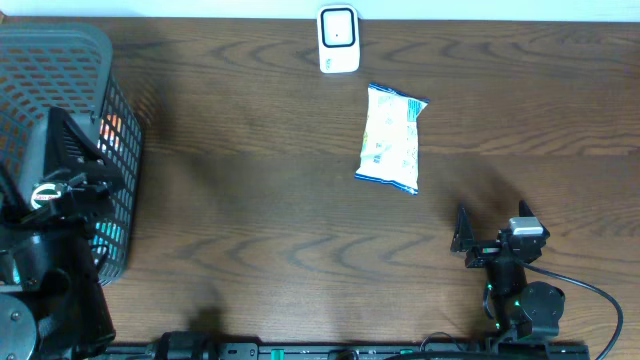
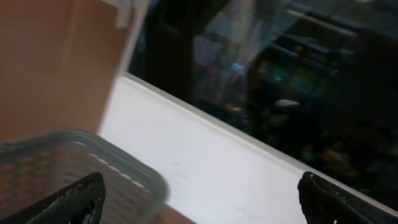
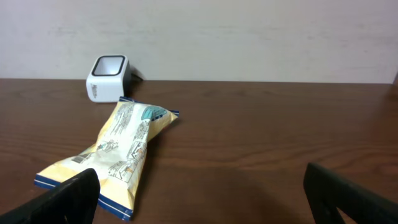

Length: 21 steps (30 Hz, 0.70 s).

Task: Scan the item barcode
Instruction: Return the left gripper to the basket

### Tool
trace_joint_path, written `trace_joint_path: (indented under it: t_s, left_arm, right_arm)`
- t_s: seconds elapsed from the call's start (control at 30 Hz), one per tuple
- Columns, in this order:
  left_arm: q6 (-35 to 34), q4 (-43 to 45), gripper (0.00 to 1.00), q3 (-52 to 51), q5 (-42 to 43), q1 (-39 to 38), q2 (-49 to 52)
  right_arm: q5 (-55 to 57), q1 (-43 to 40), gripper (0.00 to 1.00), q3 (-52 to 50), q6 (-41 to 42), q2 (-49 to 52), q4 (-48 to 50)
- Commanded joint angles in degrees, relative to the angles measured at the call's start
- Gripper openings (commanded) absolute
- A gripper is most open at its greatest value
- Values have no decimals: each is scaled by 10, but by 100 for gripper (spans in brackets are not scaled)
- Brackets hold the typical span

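Observation:
The item, a pale yellow snack bag (image 1: 392,139) with blue ends, lies flat on the wooden table in front of the white scanner (image 1: 338,39). In the right wrist view the bag (image 3: 118,155) lies ahead to the left and the scanner (image 3: 107,78) stands behind it. I cannot make out a barcode clearly. My right gripper (image 1: 492,224) is open and empty, below and to the right of the bag; its fingers (image 3: 68,196) are spread wide. My left gripper (image 2: 202,205) is open with nothing in it, above the basket rim (image 2: 124,162).
A dark mesh basket (image 1: 90,60) stands at the table's left edge, with coloured packs (image 1: 112,130) showing through its wall. My left arm (image 1: 60,190) hangs over it. A white wall ledge (image 2: 205,155) lies beyond the basket.

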Motion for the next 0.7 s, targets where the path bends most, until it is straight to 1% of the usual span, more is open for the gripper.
trace_joint_path:
  t_s: [0.0, 0.07, 0.13, 0.2, 0.27, 0.37, 0.4, 0.53, 0.6, 0.67]
  left_arm:
    - [89, 21, 98, 3, -62, 5, 11]
    - [124, 39, 98, 6, -93, 5, 21]
    - [166, 40, 98, 24, -135, 4, 43]
    - [195, 13, 98, 56, -162, 4, 75]
    - [208, -24, 98, 99, -193, 5, 116]
    - [207, -86, 98, 174, -258, 20, 188]
    - [207, -106, 98, 198, -266, 31, 212]
    - [191, -211, 98, 300, -267, 100, 311]
    - [152, -258, 98, 336, -262, 143, 349]
    - [115, -292, 98, 351, -237, 190, 375]
  right_arm:
    - [4, 3, 99, -1, -8, -2, -3]
    - [4, 3, 99, -1, -8, -2, -3]
    - [4, 3, 99, -1, -8, -2, -3]
    - [4, 3, 99, -1, -8, -2, -3]
    - [4, 3, 99, -1, -8, -2, -3]
    - [4, 3, 99, -1, -8, -2, -3]
    - [4, 3, 99, -1, -8, -2, -3]
    - [4, 3, 99, -1, -8, -2, -3]
    - [4, 3, 99, -1, -8, -2, -3]
    - [4, 3, 99, -1, -8, -2, -3]
